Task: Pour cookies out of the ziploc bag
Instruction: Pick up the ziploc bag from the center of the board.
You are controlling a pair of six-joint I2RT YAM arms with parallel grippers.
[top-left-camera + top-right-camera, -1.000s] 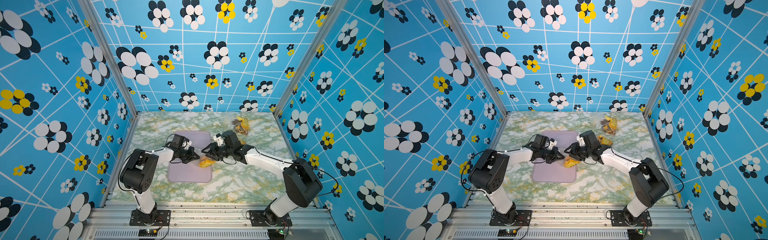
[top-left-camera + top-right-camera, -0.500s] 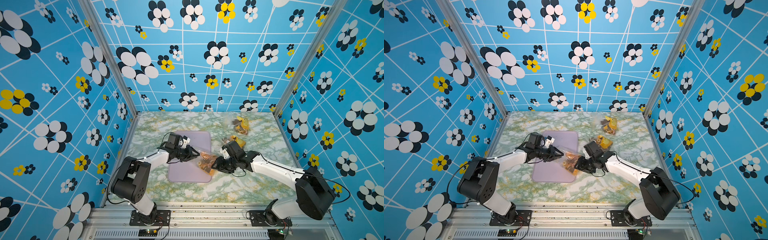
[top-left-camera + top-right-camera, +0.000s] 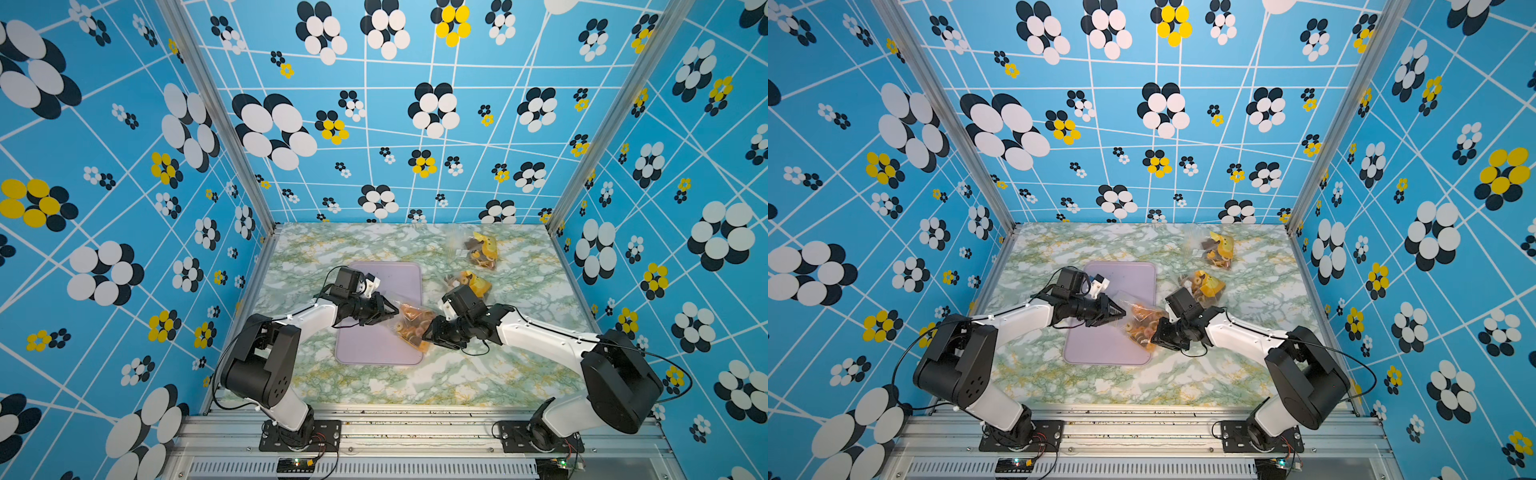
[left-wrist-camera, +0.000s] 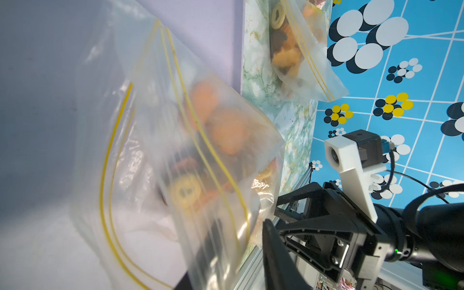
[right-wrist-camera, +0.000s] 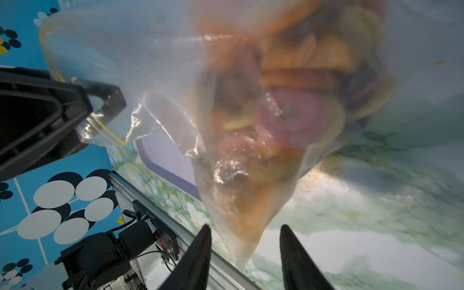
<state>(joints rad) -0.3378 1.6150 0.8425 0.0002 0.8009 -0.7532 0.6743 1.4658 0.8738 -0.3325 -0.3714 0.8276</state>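
1. Bag [image 3: 402, 316], clear plastic w/ yellow zip strips [image 4: 103, 163], sits between left gripper [image 3: 392, 311] and right gripper [image 3: 428, 331]. It is over the purple tray's [image 3: 365, 345] edge on the right arm's side, as seen in both top views.
2. Cookies [image 3: 1144, 328] are orange, brown and pink, some ring-shaped. They're bunched inside the bag's lower half, nearer the right gripper.
3. Left gripper is at the bag's mouth end. In the right wrist view the zip lip runs between its fingers [image 5: 50, 118], which sit close on either side. Can't tell if they pinch the film or stand just clear of it.
4. Right gripper's fingers [image 5: 198, 256] are apart. The bag's bottom corner points into the gap and looks clear of both.
5. In the left wrist view the 2 zip strips bow away from each other, so the mouth looks parted.
6. On the marbled table [image 3: 478, 374], 2 more bags [image 3: 469, 284] w/ cookies lie farther back on the right arm's side. 1 is just behind that arm's wrist, the other [image 3: 480, 251] is near the back wall.
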